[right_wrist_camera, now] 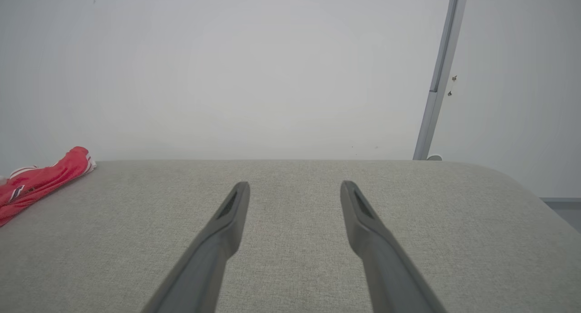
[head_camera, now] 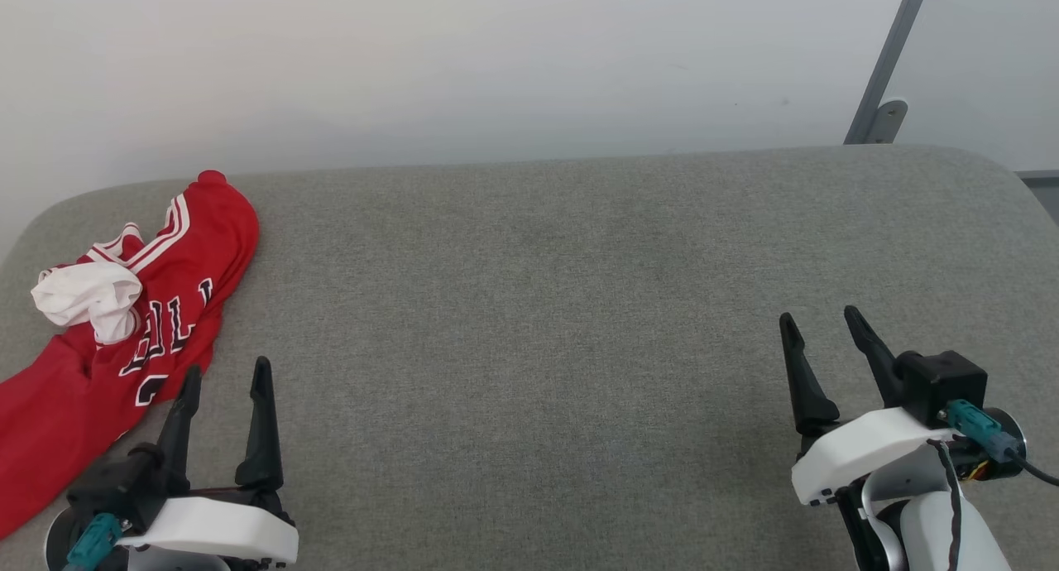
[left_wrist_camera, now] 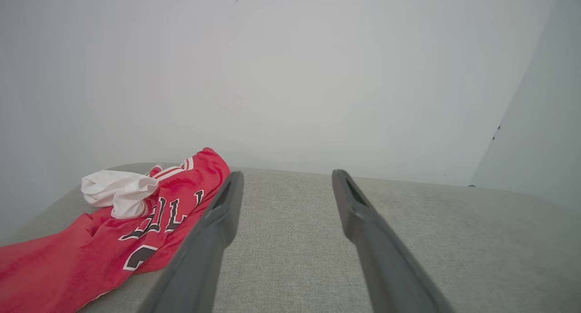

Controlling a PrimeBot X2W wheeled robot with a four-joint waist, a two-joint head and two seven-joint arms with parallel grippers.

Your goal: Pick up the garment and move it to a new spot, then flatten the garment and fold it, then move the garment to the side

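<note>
shirt [head_camera: 99,364] lies bunched at the surface [head_camera: 529,347] edge, untouched; left claw [head_camera: 227,368] beside it and right claw [head_camera: 818,314] gape empty, likely awaiting pick-up

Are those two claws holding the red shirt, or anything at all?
Nothing is held. The left gripper and right gripper both stand open and empty; the garment lies crumpled beside the left one, not in its grasp.

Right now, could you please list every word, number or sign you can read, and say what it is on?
"ULL": black, white-outlined letters on the garment, across its chest; the word's start is hidden in folds.
A character below them: half folded under, unreadable.
</note>
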